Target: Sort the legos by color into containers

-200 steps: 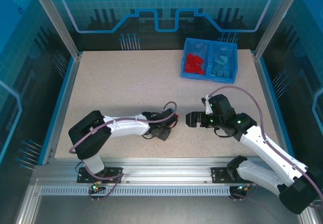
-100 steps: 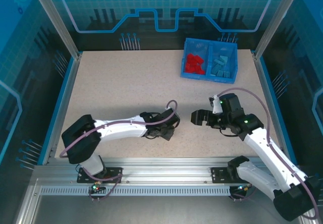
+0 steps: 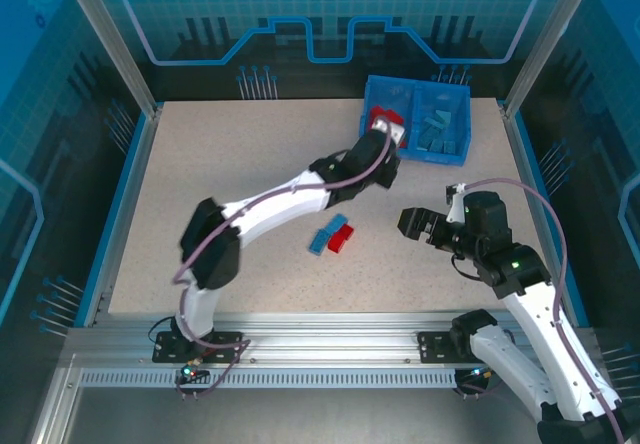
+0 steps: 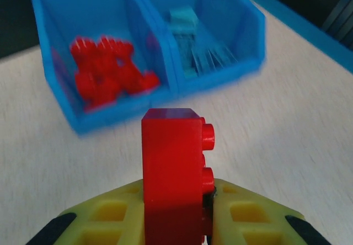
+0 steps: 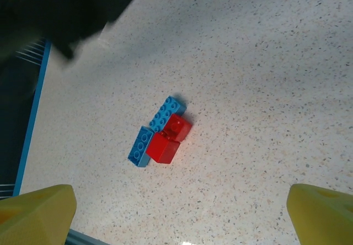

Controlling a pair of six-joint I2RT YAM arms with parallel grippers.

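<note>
— Your left arm's swung across the desk up to the bin!

— Yes: left end effector clamped on a red brick, at the red side. Right end effector gapes wide, empty. You've blue and red loose bricks waiting mid-desk.

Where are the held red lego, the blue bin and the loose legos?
held red lego [image 4: 174,168], left wrist view, its flat side.
blue bin [image 3: 440,156], top view, its near wall.
loose legos [image 5: 164,147], right wrist view, a red brick.

Left gripper apparently over bin, legos mid-table
</note>
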